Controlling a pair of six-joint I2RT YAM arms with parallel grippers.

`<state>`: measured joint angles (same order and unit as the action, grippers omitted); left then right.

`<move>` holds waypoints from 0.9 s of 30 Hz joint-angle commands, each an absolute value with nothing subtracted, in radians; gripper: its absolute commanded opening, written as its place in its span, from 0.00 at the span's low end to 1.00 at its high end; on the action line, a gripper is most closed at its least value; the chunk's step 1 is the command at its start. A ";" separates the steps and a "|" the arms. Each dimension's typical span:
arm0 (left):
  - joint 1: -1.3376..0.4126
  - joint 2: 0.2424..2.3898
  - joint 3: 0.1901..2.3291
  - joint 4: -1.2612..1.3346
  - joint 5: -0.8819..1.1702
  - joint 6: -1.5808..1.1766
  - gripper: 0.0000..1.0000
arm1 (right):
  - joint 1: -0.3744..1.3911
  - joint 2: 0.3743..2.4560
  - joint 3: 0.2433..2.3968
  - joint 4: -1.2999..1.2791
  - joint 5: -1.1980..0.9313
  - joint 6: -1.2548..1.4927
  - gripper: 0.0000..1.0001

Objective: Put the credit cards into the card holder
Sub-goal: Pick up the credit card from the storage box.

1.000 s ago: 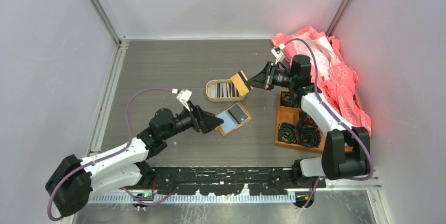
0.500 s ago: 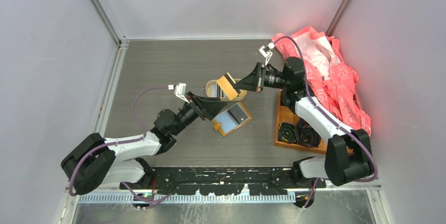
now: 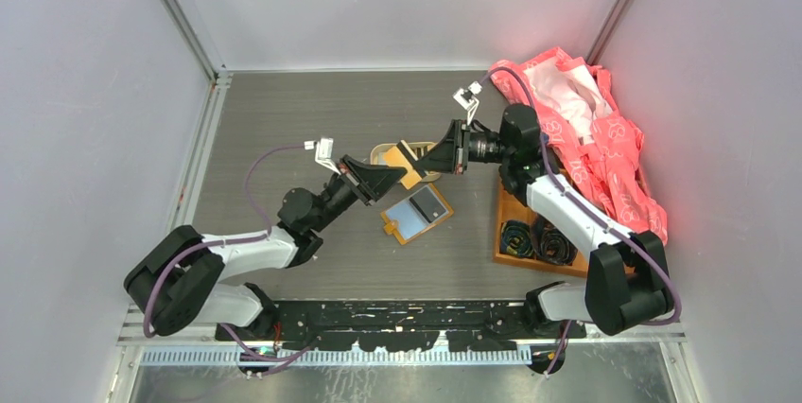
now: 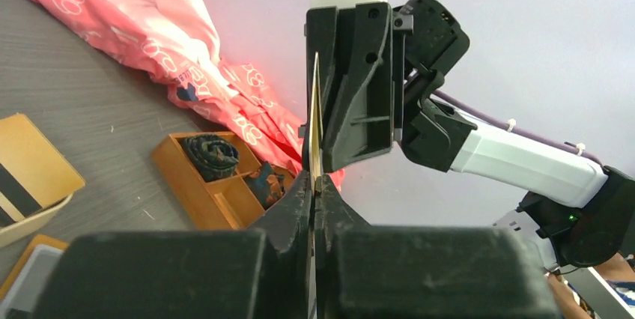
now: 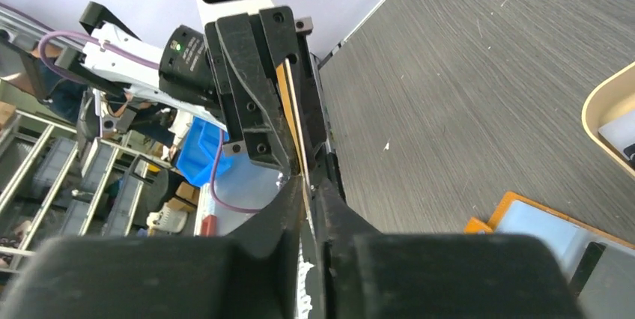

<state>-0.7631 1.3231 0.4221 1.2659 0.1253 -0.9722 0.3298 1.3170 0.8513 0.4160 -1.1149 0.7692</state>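
This is looking like a robotics laboratory (a closed test cell, not a home). Plain pale walls point(image 3: 85, 185) are standing around the grey table point(image 3: 284, 119), with aluminium frame bars point(image 3: 175, 15) rising at its far corners. Two white-and-black robot arms point(image 3: 236, 256) are sitting on a black perforated rail point(image 3: 407, 313) at the table's near edge. Past the table's edge, metal storage shelves point(image 5: 37, 192) and a blue bin point(image 5: 196, 150) are showing.

1 overhead, 2 facing wrist close-ups
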 commanded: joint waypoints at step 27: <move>-0.679 1.168 0.592 0.613 0.839 -0.644 0.00 | 0.430 1.275 0.982 -0.342 -1.262 -0.172 0.25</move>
